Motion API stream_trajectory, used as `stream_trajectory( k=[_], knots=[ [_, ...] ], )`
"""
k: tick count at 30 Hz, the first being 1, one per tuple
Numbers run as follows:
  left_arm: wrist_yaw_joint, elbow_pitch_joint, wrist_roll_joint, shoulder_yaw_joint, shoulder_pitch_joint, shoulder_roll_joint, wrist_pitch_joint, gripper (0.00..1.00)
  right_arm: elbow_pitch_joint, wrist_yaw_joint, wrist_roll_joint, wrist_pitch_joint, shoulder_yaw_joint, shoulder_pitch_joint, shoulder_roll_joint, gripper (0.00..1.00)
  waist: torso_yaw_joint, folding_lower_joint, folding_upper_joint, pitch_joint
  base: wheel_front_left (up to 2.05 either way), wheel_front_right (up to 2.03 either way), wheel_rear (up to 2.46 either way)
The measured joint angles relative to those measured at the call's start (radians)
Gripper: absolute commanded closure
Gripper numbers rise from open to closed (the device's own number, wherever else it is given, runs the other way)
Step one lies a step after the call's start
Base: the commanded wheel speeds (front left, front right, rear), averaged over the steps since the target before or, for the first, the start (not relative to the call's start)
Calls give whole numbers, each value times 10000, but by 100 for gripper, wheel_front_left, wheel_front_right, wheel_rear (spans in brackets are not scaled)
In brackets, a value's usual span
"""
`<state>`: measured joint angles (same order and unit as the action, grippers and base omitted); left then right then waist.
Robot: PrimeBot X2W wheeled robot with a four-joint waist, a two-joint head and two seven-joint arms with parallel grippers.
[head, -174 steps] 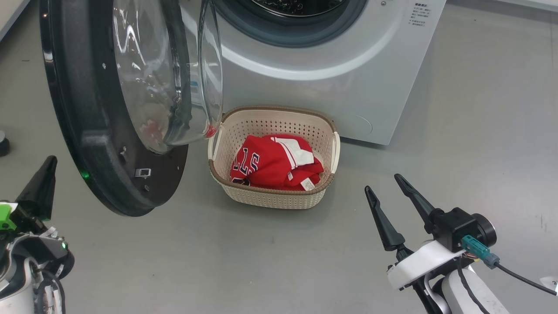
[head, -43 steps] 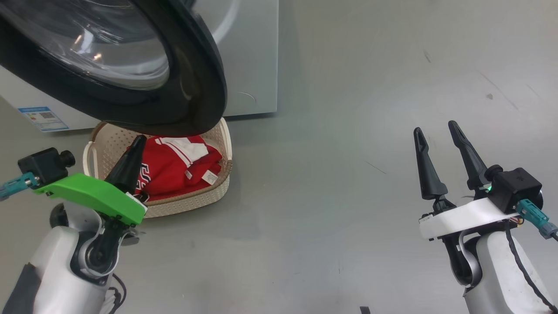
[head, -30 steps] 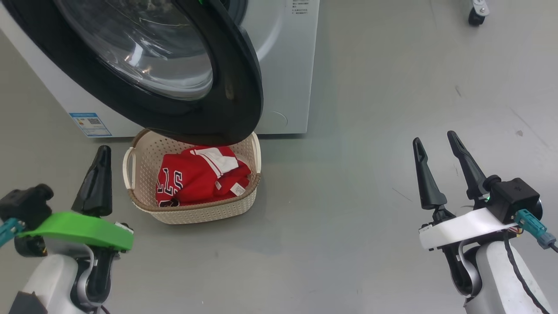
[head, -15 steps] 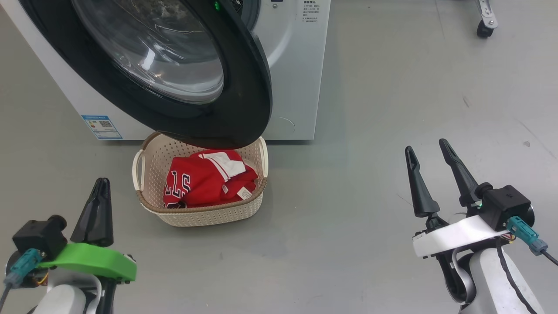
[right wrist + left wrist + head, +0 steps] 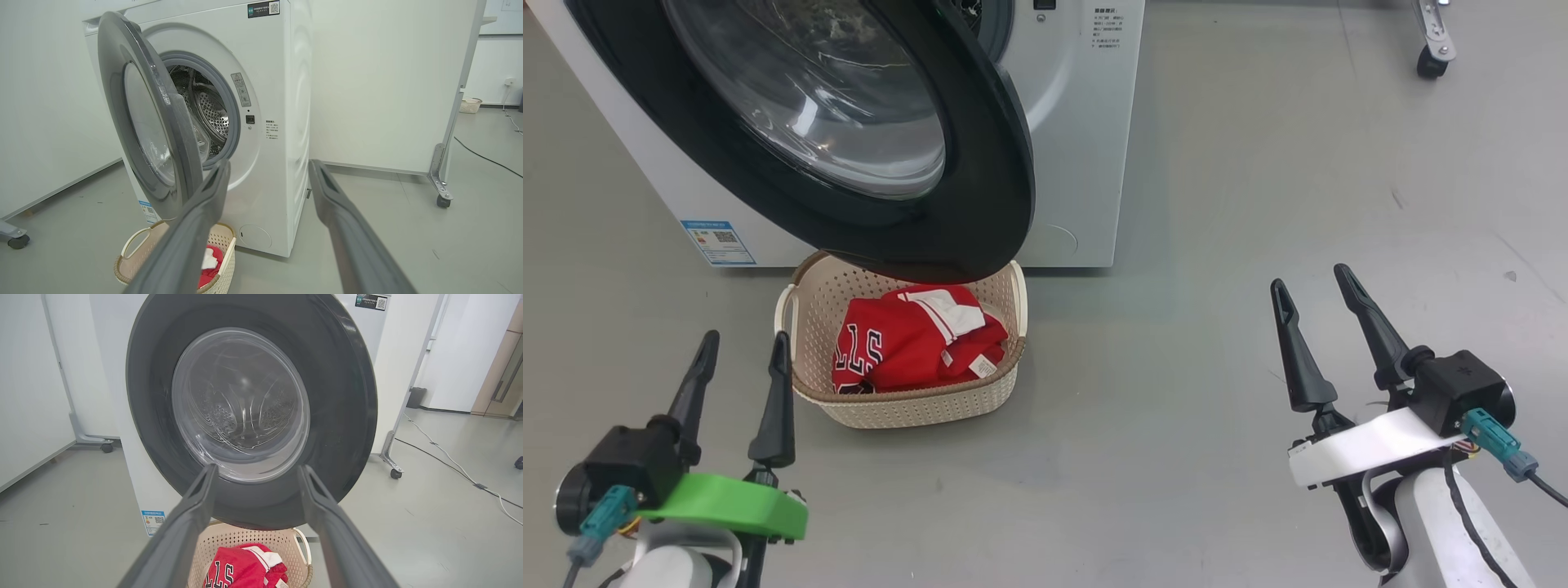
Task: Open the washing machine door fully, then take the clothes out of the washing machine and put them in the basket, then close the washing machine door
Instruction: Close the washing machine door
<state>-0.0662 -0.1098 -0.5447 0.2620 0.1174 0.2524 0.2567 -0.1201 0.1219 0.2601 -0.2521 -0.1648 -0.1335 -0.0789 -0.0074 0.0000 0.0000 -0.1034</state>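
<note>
The washing machine [image 5: 1078, 122] stands at the top left on the grey floor. Its black-rimmed washing machine door [image 5: 980, 204] hangs partly ajar over the cream basket [image 5: 805, 314]. In the right wrist view the door [image 5: 179, 134] stands out at an angle and the steel drum [image 5: 208, 110] shows behind it. Red clothes [image 5: 915, 343] lie bunched in the basket. My left gripper [image 5: 747, 335] is open and empty, just left of the basket. It faces the door glass [image 5: 241, 400] in its wrist view. Far to the right, my right gripper [image 5: 1307, 276] is open and empty.
A blue label [image 5: 717, 242] sits low on the washer front. A caster wheel [image 5: 1429, 61] of a white panel stand [image 5: 443, 196] is at the right, with a cable [image 5: 449, 465] on the floor. Bare floor lies between the basket and my right gripper.
My left gripper has gone from shut to open and drawn back from the door to the lower left. The door has swung from wide open to partly ajar. The camera has shifted.
</note>
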Motion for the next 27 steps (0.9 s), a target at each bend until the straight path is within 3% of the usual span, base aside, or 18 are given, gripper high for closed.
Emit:
stream_trajectory(
  k=[27],
  knots=[
    [10,337,907,-420,-832,-780,0,0,-38,2,-71,0,-148,204,-12,0,17,0,0,102,0,0,0]
  ],
)
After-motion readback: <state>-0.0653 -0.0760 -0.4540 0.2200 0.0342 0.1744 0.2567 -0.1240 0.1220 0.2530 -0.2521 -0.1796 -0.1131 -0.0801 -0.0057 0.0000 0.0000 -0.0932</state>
